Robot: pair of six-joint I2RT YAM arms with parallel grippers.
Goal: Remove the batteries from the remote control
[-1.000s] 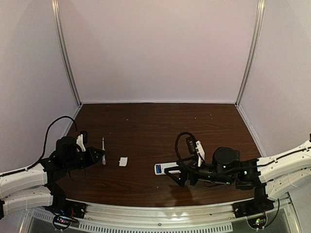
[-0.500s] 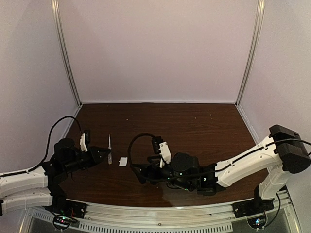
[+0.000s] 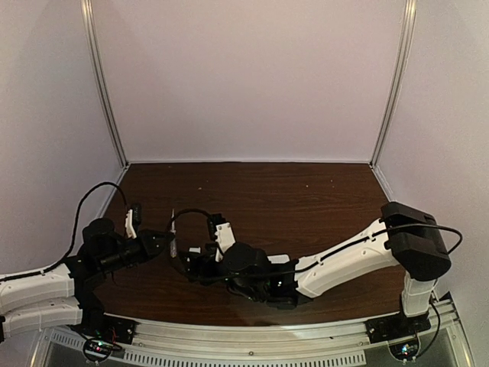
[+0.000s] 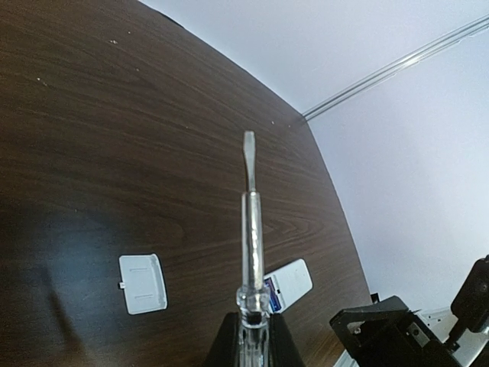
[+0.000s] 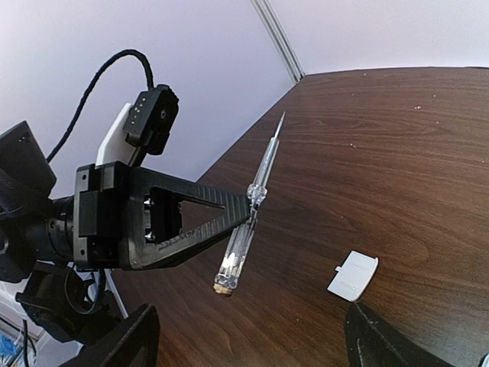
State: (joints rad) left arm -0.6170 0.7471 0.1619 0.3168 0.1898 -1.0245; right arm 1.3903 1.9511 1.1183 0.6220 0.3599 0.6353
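My left gripper [image 3: 163, 242] is shut on a thin clear pointed tool [image 4: 248, 222], held off the table with its tip pointing away. The white remote control [image 4: 290, 280] lies back up to the right of the tool, and blue shows in its open end [image 4: 271, 294]; I cannot make out the batteries as separate things. In the top view the remote [image 3: 280, 259] peeks out behind my right arm. My right gripper [image 3: 189, 264] is open and empty, stretched far to the left and facing the left gripper [image 5: 179, 218] and the tool [image 5: 248, 206].
A small white battery cover [image 4: 143, 284] lies flat on the dark wood table left of the remote; it also shows in the right wrist view [image 5: 353, 275]. My right arm [image 3: 344, 256] lies low across the table's near middle. White walls enclose three sides.
My right arm has swung from over the remote far to the left, close to the left gripper. The left gripper has shifted slightly right with the tool.
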